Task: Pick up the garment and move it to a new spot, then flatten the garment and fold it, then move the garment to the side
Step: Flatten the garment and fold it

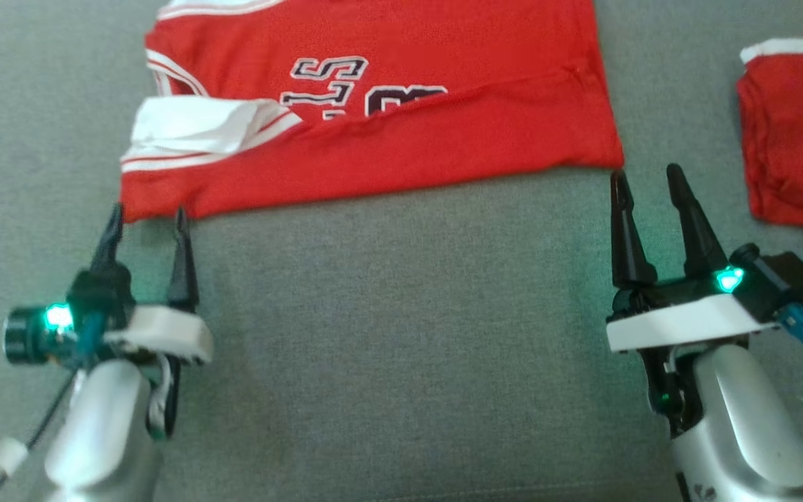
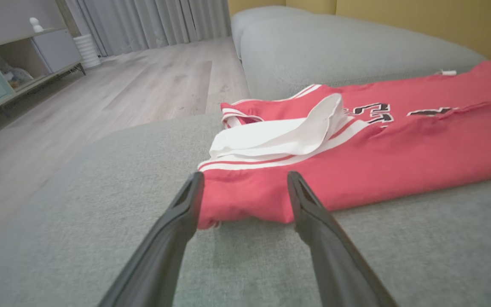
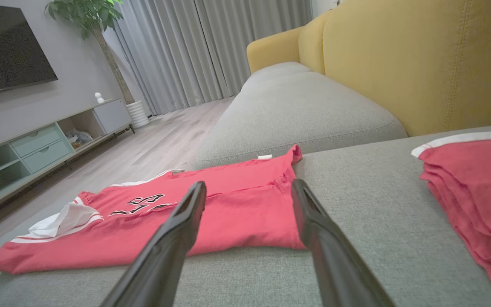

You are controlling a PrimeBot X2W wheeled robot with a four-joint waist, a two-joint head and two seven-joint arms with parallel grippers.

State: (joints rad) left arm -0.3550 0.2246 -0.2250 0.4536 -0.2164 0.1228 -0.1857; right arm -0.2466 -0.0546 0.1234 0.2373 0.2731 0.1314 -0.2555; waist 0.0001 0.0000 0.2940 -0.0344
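Observation:
A red jersey (image 1: 401, 150) with white trim and dark lettering lies on the grey sofa seat, its near part folded over the far part; a white flap (image 1: 192, 125) curls up at its left end. My left gripper (image 1: 147, 217) stands open just before the jersey's near left corner (image 2: 245, 204), fingertips at the hem, nothing held. By the near right corner (image 3: 271, 221) my right gripper (image 1: 645, 180) is open too, its tips just short of the cloth edge.
A second folded red garment (image 1: 799, 139) with a white band lies at the right on the same seat (image 1: 401, 314). A yellow sofa back (image 3: 420, 59) rises behind. Wooden floor (image 2: 100, 98), a TV cabinet (image 3: 36, 145) and curtains lie beyond the seat's left edge.

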